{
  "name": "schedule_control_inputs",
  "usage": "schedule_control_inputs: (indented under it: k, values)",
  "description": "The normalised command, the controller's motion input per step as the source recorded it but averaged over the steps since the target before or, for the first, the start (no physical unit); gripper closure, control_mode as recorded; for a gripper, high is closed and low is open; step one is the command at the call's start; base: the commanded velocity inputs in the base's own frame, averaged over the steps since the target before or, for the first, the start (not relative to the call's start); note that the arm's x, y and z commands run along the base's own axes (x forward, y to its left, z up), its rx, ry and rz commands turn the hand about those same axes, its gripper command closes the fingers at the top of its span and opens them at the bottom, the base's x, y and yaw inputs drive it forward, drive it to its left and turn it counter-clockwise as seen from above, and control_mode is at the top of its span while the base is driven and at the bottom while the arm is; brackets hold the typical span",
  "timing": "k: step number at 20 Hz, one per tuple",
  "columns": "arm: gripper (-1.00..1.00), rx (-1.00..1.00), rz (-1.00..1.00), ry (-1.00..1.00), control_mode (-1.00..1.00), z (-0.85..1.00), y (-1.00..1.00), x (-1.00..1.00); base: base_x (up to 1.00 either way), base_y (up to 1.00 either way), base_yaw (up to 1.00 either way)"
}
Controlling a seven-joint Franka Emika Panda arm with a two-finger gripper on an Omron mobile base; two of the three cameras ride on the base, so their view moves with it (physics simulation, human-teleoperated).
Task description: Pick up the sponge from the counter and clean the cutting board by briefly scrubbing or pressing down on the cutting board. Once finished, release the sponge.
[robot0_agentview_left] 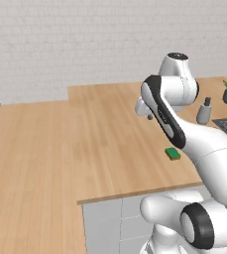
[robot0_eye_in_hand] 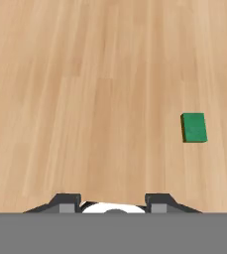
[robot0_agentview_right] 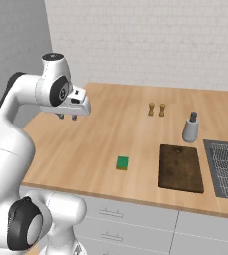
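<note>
1. Sponge [robot0_agentview_right: 123, 163] lies flat on the desk [robot0_agentview_right: 85, 144] near its front edge, untouched.
2. End effector [robot0_agentview_right: 67, 117] hovers high, fingers spread wide, empty.
3. Cutting board [robot0_agentview_right: 180, 167] unscrubbed; grasp, scrub, release all remain.

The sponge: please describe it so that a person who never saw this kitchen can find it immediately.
Look at the light-wood counter, near its front edge. Left of the dark brown cutting board, with bare wood between them, lies the sponge. It is a small flat green block, the only green thing lying flat on the wood, far smaller than the board.
</note>
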Motion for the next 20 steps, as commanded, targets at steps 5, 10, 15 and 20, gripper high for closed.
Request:
schedule_control_inputs:
  k: [5, 10, 15, 20]
  values:
    - [-1.0, 0.0, 0.0, -0.03, -1.0, 0.0, -0.05, -0.3, 0.0, 0.0, 0.0]
    - [-1.0, 0.0, -0.05, -0.04, -1.0, 0.0, -0.2, -0.62, 0.0, 0.0, 0.0]
    - [-1.0, 0.0, -0.07, 0.0, -1.0, -0.39, -0.41, -0.27, 0.0, 0.0, 0.0]
    - [-1.0, 0.0, -0.01, 0.0, -1.0, -0.5, -0.46, -0.01, 0.0, 0.0, 0.0]
